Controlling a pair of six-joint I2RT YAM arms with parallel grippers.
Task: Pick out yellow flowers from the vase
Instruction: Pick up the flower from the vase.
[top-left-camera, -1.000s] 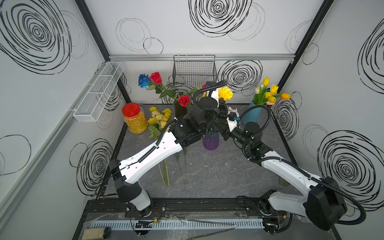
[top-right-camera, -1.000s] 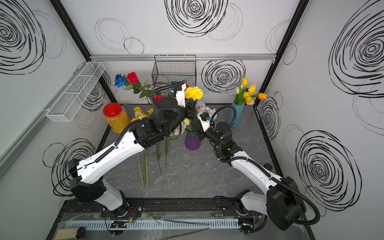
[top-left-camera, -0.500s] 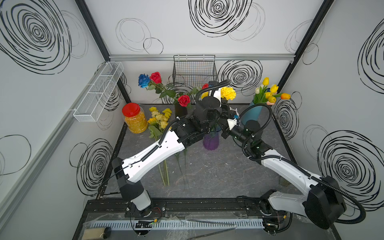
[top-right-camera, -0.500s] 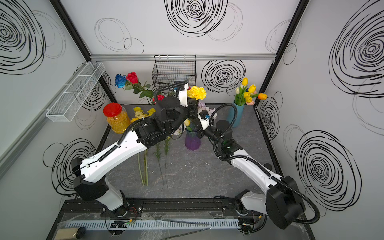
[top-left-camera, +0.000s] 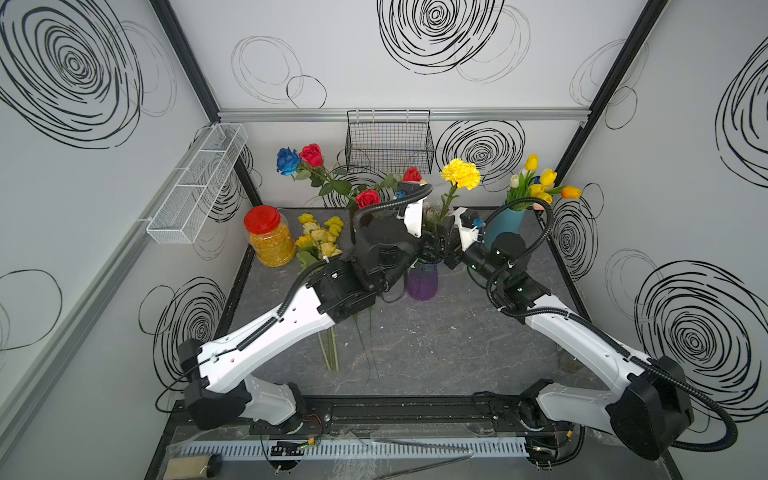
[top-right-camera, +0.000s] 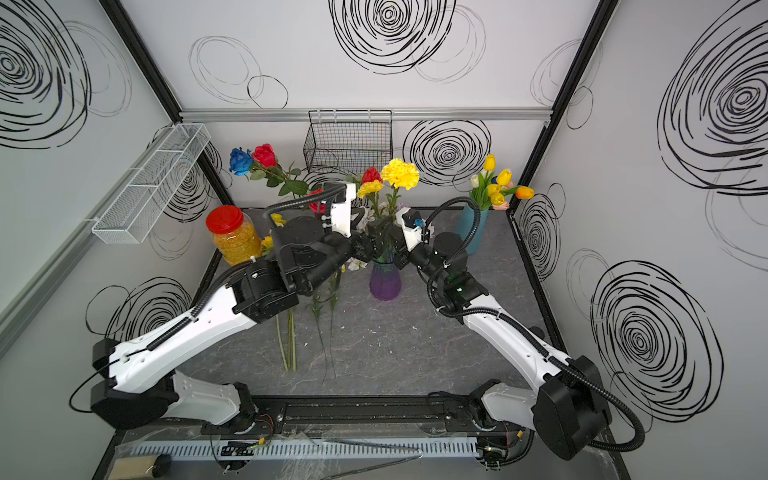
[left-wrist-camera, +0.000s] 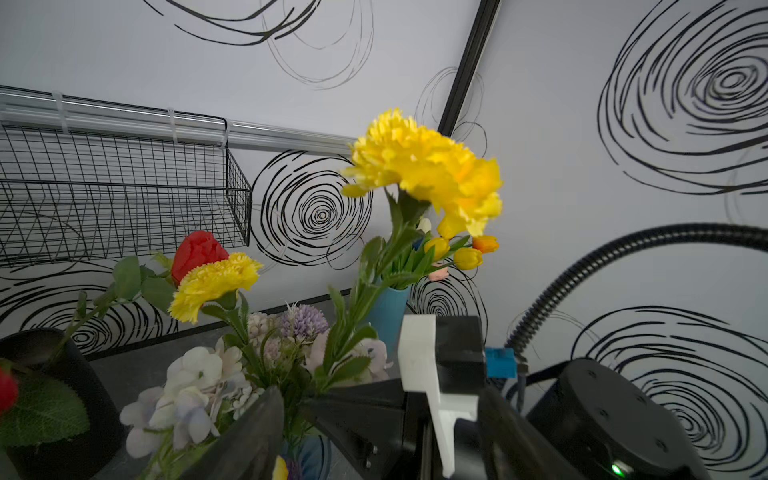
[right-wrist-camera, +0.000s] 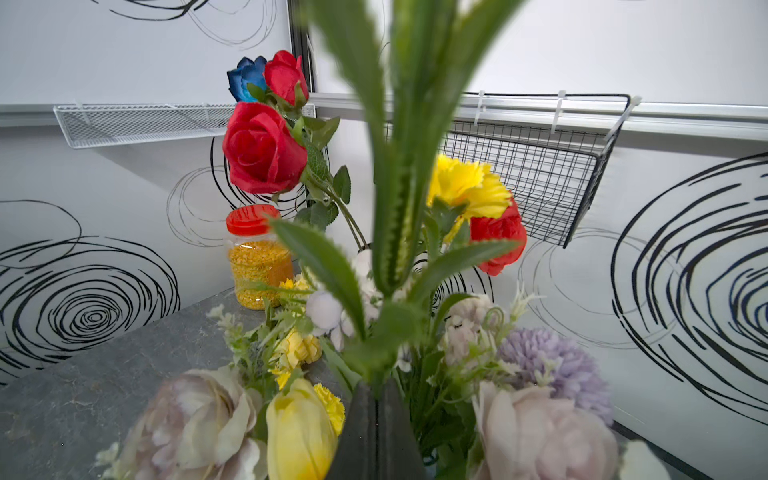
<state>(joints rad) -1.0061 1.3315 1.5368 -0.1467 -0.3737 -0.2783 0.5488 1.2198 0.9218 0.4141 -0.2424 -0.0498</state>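
- Purple vase (top-left-camera: 422, 282): mid-table, between both arms.
- Yellow carnation (top-left-camera: 460, 174): stem near upright, rising from the vase.
- Right gripper (right-wrist-camera: 376, 399): clamped on that stem above the vase mouth; extraction should run upward along the stem.
- Left gripper (top-right-camera: 360, 246): jaws wide, empty, just beside the stem.

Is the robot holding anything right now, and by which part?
The right end effector is shut on the tall yellow carnation, gripping its green stem low down, just above the purple vase.

No readable txt, labels, brand marks or nos. on anything in view.
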